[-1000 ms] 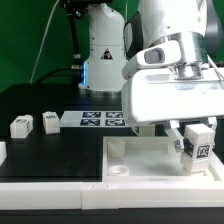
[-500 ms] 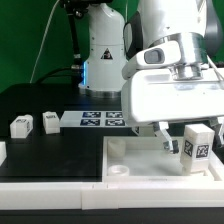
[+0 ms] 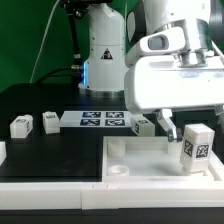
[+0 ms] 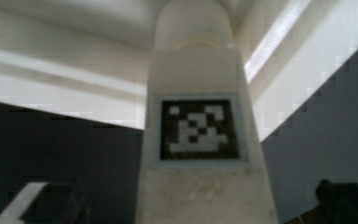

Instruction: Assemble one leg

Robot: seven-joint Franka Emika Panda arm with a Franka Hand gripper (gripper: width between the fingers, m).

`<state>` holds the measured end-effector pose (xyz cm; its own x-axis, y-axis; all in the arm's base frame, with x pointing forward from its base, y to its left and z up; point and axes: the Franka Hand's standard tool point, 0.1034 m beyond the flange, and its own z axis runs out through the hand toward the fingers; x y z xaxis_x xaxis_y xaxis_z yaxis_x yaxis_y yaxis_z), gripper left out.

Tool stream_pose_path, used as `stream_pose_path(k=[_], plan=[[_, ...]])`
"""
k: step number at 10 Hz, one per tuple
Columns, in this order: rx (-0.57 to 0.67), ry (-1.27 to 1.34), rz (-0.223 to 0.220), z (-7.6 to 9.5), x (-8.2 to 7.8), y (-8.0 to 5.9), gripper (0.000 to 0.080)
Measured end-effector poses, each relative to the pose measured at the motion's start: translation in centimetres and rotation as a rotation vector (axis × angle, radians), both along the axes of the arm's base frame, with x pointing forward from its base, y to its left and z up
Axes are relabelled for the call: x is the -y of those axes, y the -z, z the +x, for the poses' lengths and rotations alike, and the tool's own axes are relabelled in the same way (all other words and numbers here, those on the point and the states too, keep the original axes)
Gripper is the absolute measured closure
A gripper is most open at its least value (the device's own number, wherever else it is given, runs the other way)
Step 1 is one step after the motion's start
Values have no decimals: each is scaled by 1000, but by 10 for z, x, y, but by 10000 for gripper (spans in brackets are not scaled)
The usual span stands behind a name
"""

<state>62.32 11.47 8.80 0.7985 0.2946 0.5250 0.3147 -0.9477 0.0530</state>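
Observation:
A white leg (image 3: 198, 148) with a black-and-white tag stands upright in the tray-like part (image 3: 140, 152), at its corner on the exterior view's right. My gripper (image 3: 192, 126) hovers just above the leg, open and empty. One dark finger (image 3: 166, 127) hangs apart from the leg on the exterior view's left. In the wrist view the leg (image 4: 199, 128) fills the middle. My gripper (image 4: 190, 205) straddles it, with the dark fingertips (image 4: 23, 204) wide on both sides and not touching.
Two loose legs (image 3: 21, 126) (image 3: 51, 122) lie on the black table at the exterior view's left, and another (image 3: 143, 125) lies by the marker board (image 3: 95, 120). A round socket (image 3: 118, 170) shows in the tray's near corner. The robot base (image 3: 100, 55) stands behind.
My gripper's fingers have spread away from the leg and the hand has risen. The leg stays standing in the tray's corner.

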Motion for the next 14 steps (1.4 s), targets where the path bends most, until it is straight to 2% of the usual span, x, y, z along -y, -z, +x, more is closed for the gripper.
stream_pose_path(k=[1, 4, 7, 9, 12, 13, 14], plan=[[-15, -1, -3, 0, 0, -2, 150], [-61, -5, -11, -2, -1, 3, 150], [-340, 18, -58, -4, 4, 6, 150], [-536, 25, -96, -2, 4, 0, 150], [-528, 22, -93, 3, 4, 3, 150], [-527, 22, -93, 3, 4, 3, 242], [-528, 22, -93, 3, 4, 3, 242]])
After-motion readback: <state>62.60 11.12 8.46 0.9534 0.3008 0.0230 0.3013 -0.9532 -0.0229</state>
